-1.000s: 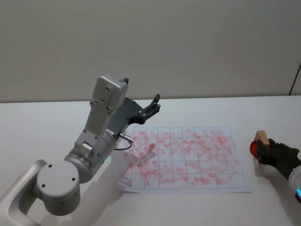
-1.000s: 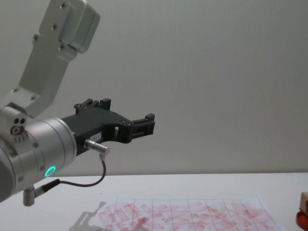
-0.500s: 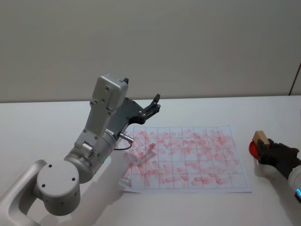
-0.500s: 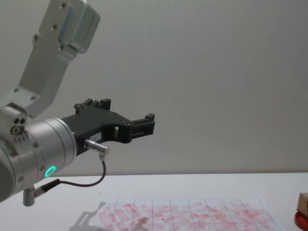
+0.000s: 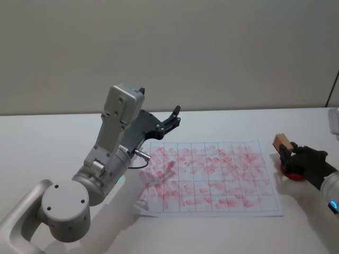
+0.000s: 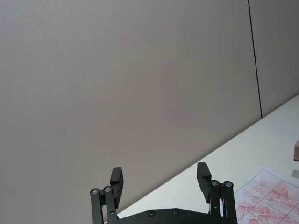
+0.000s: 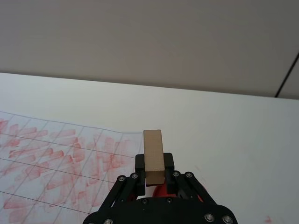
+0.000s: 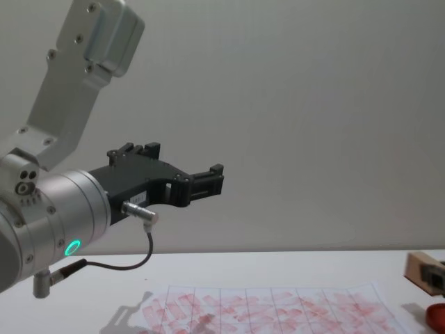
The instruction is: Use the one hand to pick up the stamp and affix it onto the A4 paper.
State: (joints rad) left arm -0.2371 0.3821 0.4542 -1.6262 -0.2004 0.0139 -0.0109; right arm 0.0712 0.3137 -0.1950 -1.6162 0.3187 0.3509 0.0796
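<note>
Since a moment ago my black clawed right hand (image 5: 287, 154) has carried the small tan wooden stamp (image 5: 280, 142) leftward off the flat round red ink pad (image 5: 292, 174). It is clamped on the stamp just beside the right edge of the white gridded A4 paper (image 5: 212, 177). My left hand (image 5: 174, 117) hangs spread above the paper's far left corner.

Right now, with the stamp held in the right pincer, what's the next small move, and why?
Probably carry the right pincer toward the robot's left, over the A4 paper, then lower. The wooden stamp is clamped and hangs clear of the red ink pad, just off the sheet's right edge. The left pincer is parked, open, near the far-left corner.
</note>
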